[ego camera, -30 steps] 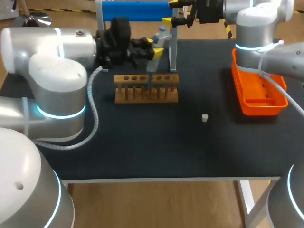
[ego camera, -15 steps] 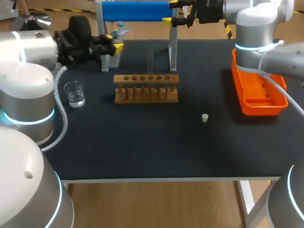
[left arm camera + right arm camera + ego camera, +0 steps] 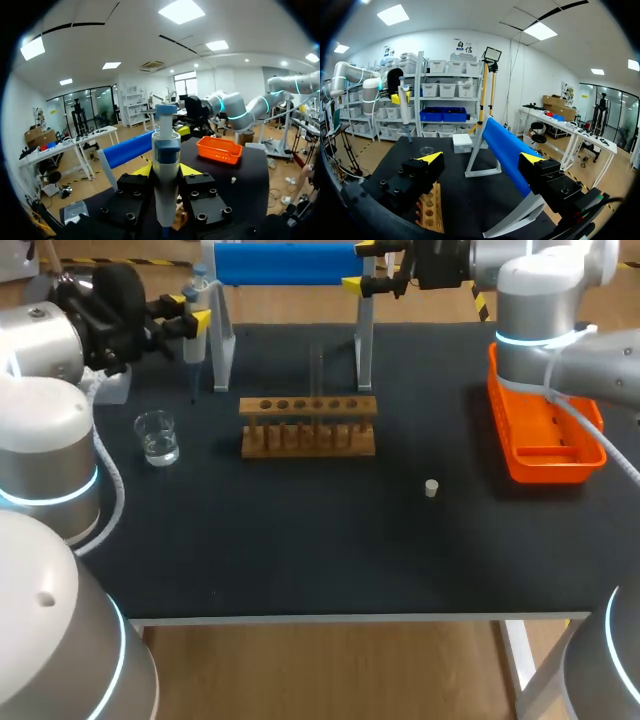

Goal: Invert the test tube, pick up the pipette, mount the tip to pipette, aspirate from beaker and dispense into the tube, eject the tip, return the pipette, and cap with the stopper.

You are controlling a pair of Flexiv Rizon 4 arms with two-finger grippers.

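Stopper (image 3: 431, 488): small, pale, alone on the worktop (image 3: 300, 550), right of middle, closest to the near edge. Wooden rack (image 3: 308, 428): mid-worktop, toward the far edge; a clear test tube (image 3: 319, 368) stands upright in it. Beaker (image 3: 157, 436): near the left edge, well apart from the rack, some clear liquid inside. Orange tray (image 3: 545, 452): along the right edge. Left gripper (image 3: 190, 320): over the far left corner, clenched on the pipette (image 3: 198, 302), which is held upright between both fingers. Right gripper (image 3: 360, 266): over the far edge by the blue roll (image 3: 285, 262), fingers spread wide, holding nothing.
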